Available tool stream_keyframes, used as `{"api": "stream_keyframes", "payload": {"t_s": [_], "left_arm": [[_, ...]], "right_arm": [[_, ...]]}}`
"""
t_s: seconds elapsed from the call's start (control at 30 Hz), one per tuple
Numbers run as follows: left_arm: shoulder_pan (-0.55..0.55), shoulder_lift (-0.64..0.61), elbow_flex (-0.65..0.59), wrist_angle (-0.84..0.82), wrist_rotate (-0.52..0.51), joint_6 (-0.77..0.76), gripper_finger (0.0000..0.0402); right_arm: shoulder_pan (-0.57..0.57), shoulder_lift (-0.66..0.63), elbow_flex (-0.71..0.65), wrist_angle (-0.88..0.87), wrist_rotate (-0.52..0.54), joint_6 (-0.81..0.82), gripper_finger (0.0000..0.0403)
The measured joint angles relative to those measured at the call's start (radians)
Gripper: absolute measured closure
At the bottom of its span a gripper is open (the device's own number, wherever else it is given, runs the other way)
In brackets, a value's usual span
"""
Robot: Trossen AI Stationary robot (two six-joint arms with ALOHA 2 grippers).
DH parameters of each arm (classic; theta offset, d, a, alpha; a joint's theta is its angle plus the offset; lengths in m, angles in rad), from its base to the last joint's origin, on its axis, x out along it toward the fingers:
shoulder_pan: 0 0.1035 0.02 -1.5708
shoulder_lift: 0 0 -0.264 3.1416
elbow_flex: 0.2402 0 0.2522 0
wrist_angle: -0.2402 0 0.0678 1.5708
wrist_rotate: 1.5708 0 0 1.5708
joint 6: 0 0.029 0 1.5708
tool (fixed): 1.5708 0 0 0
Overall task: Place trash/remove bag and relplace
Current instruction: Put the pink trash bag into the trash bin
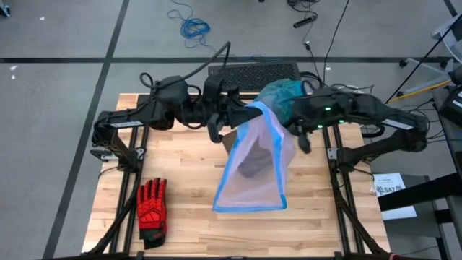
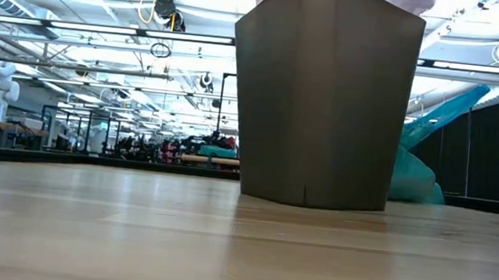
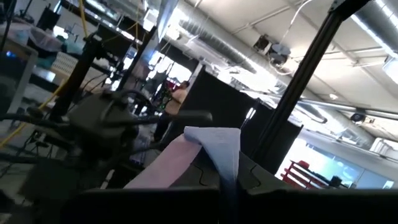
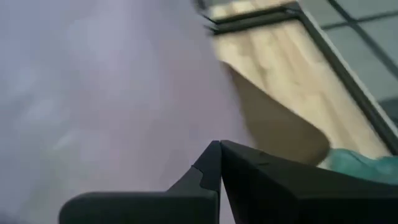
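Wooden table point(image 1: 180, 217), seen from above. Tan-brown bin point(image 2: 323, 101) stands near table centre, mostly covered from above by the pale lilac bag point(image 1: 256, 162) with blue rim, which hangs open-mouthed toward 6 o'clock.

Teal-green bag point(image 1: 283, 95) lies bunched at 12 o'clock of the bin, at the table's far edge, just beside the right arm.

Left gripper point(image 1: 232, 108) at the lilac bag's upper corner, about 11 o'clock of the bin; claw pinched shut on the bag's edge.

Right gripper point(image 4: 219, 152) at the bag's 2 o'clock side, fingers together on the lilac film.

Red-and-black glove point(image 1: 152, 209) lies at 8 o'clock, well apart.
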Motion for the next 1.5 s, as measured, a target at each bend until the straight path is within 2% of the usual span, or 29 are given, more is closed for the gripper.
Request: {"api": "stream_keyframes", "payload": {"t_s": [0.13,0.23,0.4,0.5,0.7,0.9,1.07,1.23,1.5], "left_arm": [[0.000,0.002,0.000,-0.037,0.000,0.000,0.0402],[0.000,0.002,0.000,-0.045,0.000,-0.002,0.0402],[0.001,-0.013,0.000,-0.055,0.000,0.001,0.0402],[0.001,-0.021,0.000,-0.061,0.000,0.017,0.0402],[0.006,-0.029,0.000,-0.071,0.000,0.017,0.0402],[0.010,-0.036,0.000,-0.098,0.000,0.018,0.0402],[0.010,-0.036,0.000,-0.109,-0.001,0.018,0.0402],[0.009,-0.036,0.000,-0.113,-0.003,0.018,0.0402],[0.003,-0.035,0.000,-0.173,-0.026,0.018,0.0402]], "right_arm": [[0.003,0.070,-0.001,0.014,0.090,-0.012,0.0403],[0.003,0.053,0.020,-0.050,0.134,-0.056,0.0403],[0.003,-0.020,0.131,-0.146,0.125,-0.082,0.0403],[0.009,-0.055,0.185,-0.201,0.061,-0.088,0.0403],[0.117,-0.067,0.194,-0.407,0.030,-0.041,0.0403],[0.193,-0.014,0.099,-0.220,0.063,-0.018,0.0403],[0.161,0.070,0.006,-0.184,0.090,-0.025,0.0403],[0.124,0.123,-0.030,-0.045,0.089,0.001,0.0403],[0.119,0.225,-0.083,-0.019,0.082,0.031,0.0403]]}}
